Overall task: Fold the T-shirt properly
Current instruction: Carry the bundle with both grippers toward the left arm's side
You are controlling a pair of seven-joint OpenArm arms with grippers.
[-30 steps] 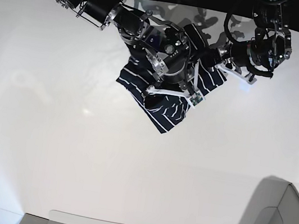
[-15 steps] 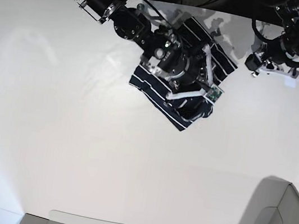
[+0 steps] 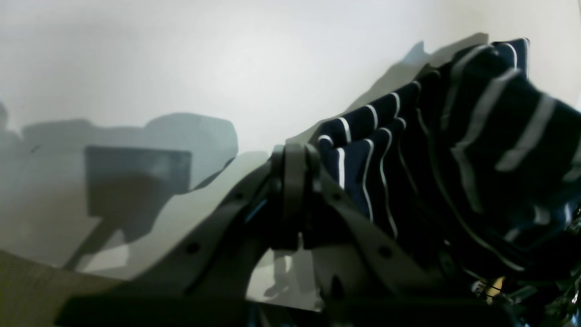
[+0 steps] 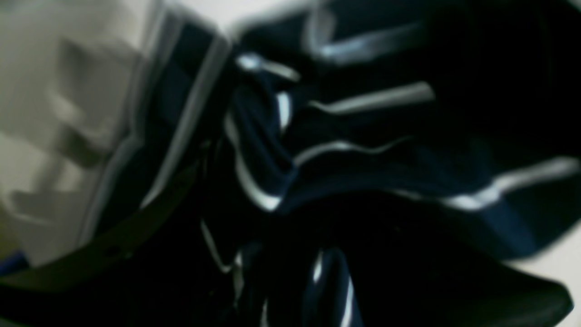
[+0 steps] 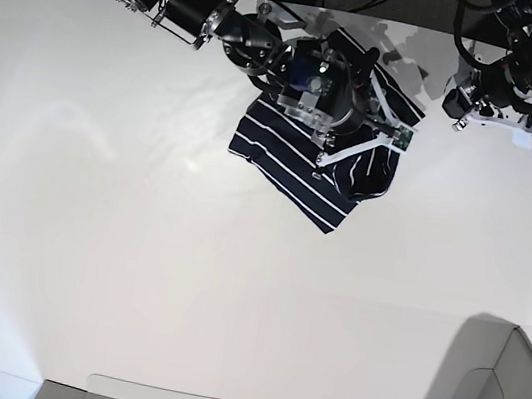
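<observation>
The shirt [image 5: 297, 164] is lying bunched at about 12 o'clock on the tabletop [image 5: 133, 270], partly folded into a rough diamond, still lumpy at its 3 o'clock corner. The right gripper [image 5: 361, 144] is sitting over that corner; its jaws are looking parted, with cloth filling the wrist view, but whether they are actually holding fabric I cannot tell. The left gripper [image 5: 491, 109] is hanging off at 1 o'clock, clear of the cloth, jaws fully closed and empty. Judging by this, a late fold is in hand; next needs flattening that bulge and squaring edges.
</observation>
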